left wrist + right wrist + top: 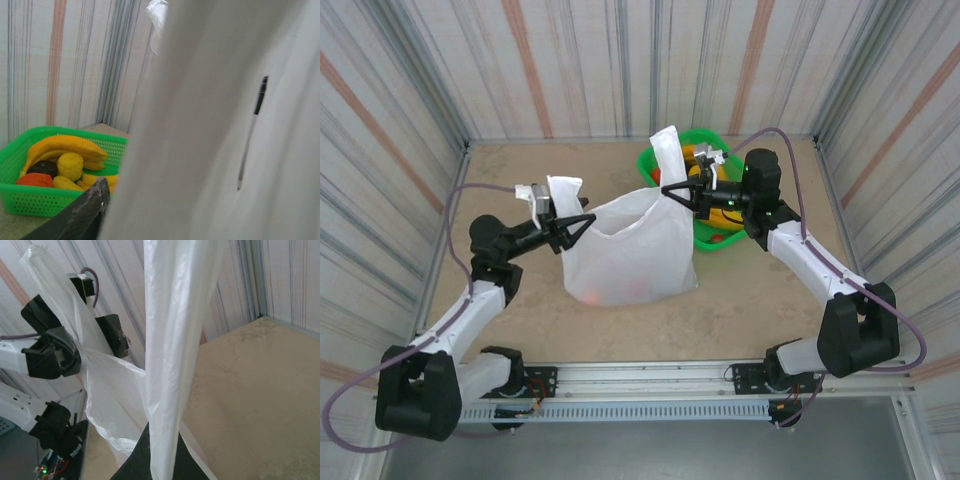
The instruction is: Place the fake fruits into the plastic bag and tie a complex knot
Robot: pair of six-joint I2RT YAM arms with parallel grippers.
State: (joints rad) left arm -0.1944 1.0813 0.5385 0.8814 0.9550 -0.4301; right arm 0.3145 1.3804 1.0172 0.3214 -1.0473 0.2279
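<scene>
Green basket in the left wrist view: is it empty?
No, the green basket holds yellow bananas, a dark fruit and an orange one.

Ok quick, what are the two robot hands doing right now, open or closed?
Left gripper: at the plastic bag handle; open or shut cannot be told.
Right gripper: closed, pinching the bag's other handle.

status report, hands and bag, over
right hand shut on bag handle. left hand at other handle, open or shut cannot be told. some fruits in green basket.

Sandy tabletop, white plastic bag at its middle, green basket just beside, behind-right
</scene>
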